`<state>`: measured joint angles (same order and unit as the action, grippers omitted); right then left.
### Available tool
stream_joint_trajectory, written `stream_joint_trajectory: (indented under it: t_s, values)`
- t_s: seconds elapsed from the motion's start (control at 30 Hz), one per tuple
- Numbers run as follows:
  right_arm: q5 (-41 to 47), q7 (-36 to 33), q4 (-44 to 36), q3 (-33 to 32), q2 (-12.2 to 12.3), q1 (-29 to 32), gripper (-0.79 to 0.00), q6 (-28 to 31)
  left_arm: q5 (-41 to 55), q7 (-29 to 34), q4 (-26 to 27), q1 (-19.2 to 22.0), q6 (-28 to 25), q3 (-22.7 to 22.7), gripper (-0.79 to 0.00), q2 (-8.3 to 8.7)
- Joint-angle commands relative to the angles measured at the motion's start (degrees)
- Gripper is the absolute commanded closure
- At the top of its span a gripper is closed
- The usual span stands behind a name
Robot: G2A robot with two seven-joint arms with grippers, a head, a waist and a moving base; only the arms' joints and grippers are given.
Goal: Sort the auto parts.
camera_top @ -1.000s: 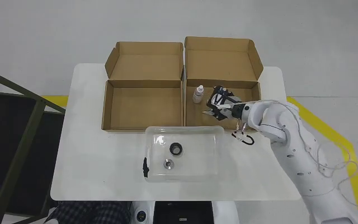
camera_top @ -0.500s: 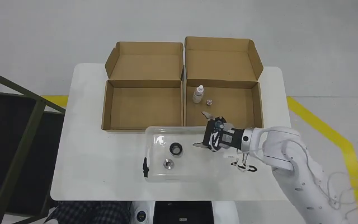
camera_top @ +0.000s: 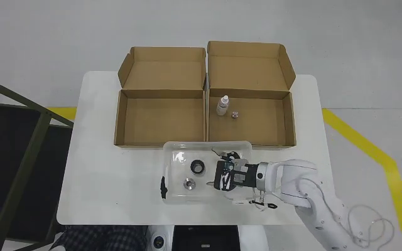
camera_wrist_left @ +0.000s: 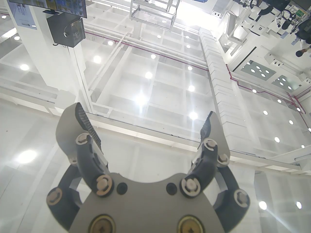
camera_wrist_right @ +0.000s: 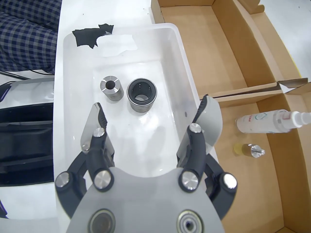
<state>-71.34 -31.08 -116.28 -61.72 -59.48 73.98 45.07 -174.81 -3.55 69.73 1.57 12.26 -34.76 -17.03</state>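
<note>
Clear plastic bin [camera_top: 207,145] on the desk [camera_top: 100,157] holds a black bearing [camera_top: 198,167] and a steel bush [camera_top: 187,184], both unobstructed. My right pincer [camera_wrist_right: 151,101], wide open and empty, has come back over it from the right box [camera_top: 267,122], where a bottle [camera_top: 222,105] and, I think, a stud [camera_top: 235,115] lie. My left pincer [camera_wrist_left: 144,112] gapes empty.

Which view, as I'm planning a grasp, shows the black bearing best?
The right wrist view: the black bearing stands upright in the clear bin, bore open, close beside the steel cylinder. The top view gives it as a small dark ring. The left wrist view faces the ceiling.
</note>
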Motion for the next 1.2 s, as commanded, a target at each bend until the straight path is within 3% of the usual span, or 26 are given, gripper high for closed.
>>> stream_joint_trajectory:
  t_s: [0.0, 0.67, 1.17]
  values:
    - [-1.32, 0.61, 0.89, 1.23, -0.15, -0.38, -0.631, -0.34, 0.0, 0.0, 0.0, 0.0, 0.0, 0.0, -0.785, 0.0]
    - [-7.76, 5.59, 11.51, 11.7, -2.77, -8.21, -0.566, -4.62, 0.0, 0.0, 0.0, 0.0, 0.0, 0.0, -0.785, 0.0]
    - [-7.1, 7.09, 17.57, 15.76, -4.69, -12.3, -0.533, -6.3, 0.0, 0.0, 0.0, 0.0, 0.0, 0.0, -0.785, 0.0]
